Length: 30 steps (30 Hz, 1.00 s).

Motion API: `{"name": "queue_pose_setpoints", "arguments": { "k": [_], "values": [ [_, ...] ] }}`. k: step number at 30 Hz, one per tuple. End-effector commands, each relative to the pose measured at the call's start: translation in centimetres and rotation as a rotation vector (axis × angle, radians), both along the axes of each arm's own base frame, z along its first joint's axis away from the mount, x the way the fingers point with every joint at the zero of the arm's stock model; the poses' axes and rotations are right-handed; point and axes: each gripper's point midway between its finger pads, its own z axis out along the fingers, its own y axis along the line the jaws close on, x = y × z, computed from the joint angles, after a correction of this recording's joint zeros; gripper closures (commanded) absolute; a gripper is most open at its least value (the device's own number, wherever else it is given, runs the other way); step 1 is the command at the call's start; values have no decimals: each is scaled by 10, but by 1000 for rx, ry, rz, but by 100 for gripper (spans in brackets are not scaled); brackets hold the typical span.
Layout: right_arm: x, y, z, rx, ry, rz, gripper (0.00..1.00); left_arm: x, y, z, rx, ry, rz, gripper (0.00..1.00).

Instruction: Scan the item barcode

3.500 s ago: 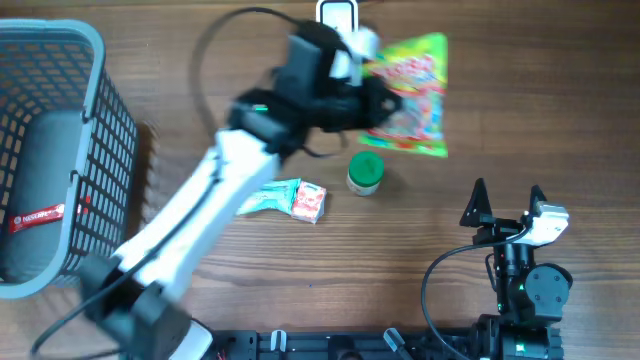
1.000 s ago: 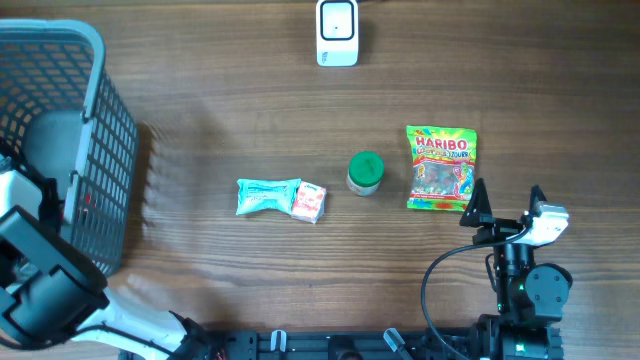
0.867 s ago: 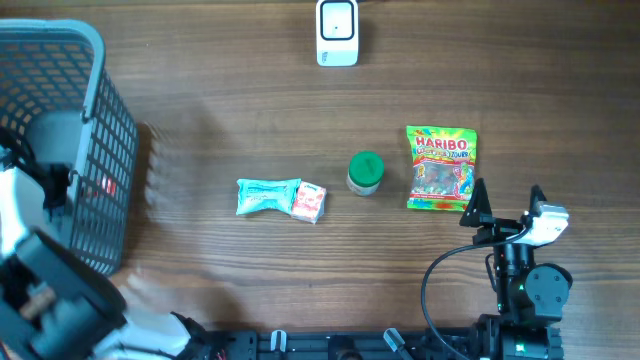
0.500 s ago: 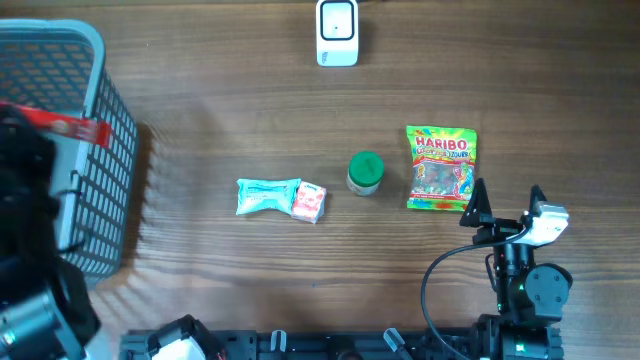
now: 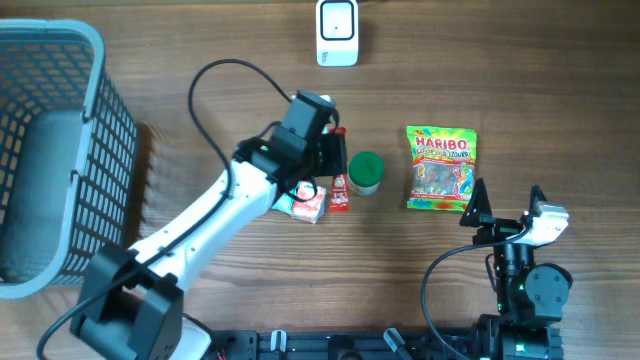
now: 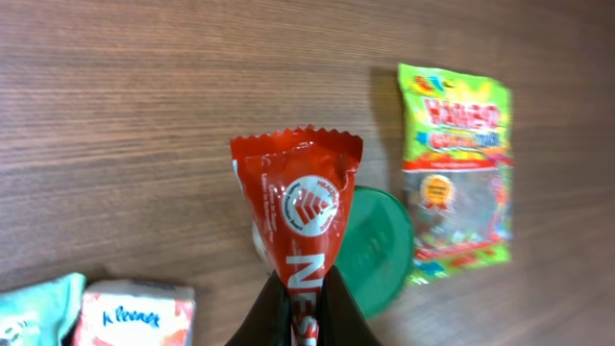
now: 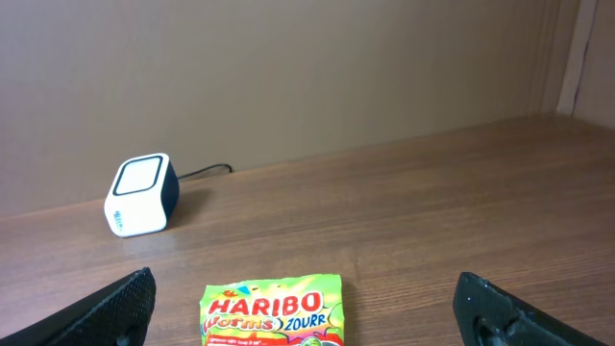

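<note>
Wood-grain tabletop [image 5: 200, 60], left claw [image 6: 306, 309] clamped on crinkly red wrapper [image 6: 300, 192], right claw [image 5: 507, 202] wide apart.

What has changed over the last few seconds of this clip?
The left gripper set the Haribo bag down right of the green-lidded jar, fetched a red wrapper from the basket and carried it beside the jar. The scanner and open right gripper stayed put.

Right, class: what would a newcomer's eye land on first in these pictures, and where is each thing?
First, the left gripper pinching a red wrapper next to the green-lidded jar, mid-table. Then the bright Haribo bag to the jar's right, and the big grey basket at the table's left edge.
</note>
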Motion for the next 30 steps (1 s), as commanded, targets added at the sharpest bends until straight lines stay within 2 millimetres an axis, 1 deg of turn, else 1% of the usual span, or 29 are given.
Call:
{"name": "queue_pose_setpoints", "arguments": {
  "k": [1,4,6,8,11,13,15,16,17,18,19,20,21,22,23,24,25,26,28,29,30],
  "values": [
    [0,1,1,-12,-6,8,0,6,6,-29,159,-42,19,96],
    [0,1,1,-12,-6,8,0,7,-4,-59,185,-11,2,96],
    [0,1,1,-12,-6,8,0,8,-10,-72,186,-3,-2,96],
    [0,1,1,-12,-6,8,0,9,-11,-80,174,24,39,96],
    [0,1,1,-12,-6,8,0,9,-14,-80,164,22,45,96],
    [0,1,1,-12,-6,8,0,8,-16,-80,164,21,39,93],
    [0,1,1,-12,-6,8,0,8,-16,-80,168,17,33,74],
    [0,1,1,-13,-6,8,0,11,-14,-79,175,3,37,61],
    [0,1,1,-12,-6,8,0,17,-10,-71,189,-29,58,54],
    [0,1,1,-12,-6,8,0,26,-5,-54,200,-74,90,34],
    [0,1,1,-12,-6,8,0,32,-2,-38,205,-107,103,23],
    [0,1,1,-12,-6,8,0,41,1,-4,204,-178,98,2],
    [0,1,1,-12,-6,8,0,47,7,24,209,-239,108,0],
    [0,1,1,-12,-6,8,0,57,22,73,226,-344,149,0],
    [0,1,1,-12,-6,8,0,61,33,104,238,-413,182,0],
    [0,1,1,-12,-6,8,0,64,49,145,249,-503,224,0],
    [0,1,1,-12,-6,8,0,65,71,195,249,-612,295,0],
    [0,1,1,-12,-6,8,0,63,89,232,241,-691,355,0],
    [0,1,1,-12,-6,8,0,47,145,335,198,-904,548,0],
    [0,1,1,-12,-6,8,0,36,169,376,175,-993,618,0],
    [0,1,1,-12,-6,8,0,24,188,406,167,-1063,674,0]
  ]
}}
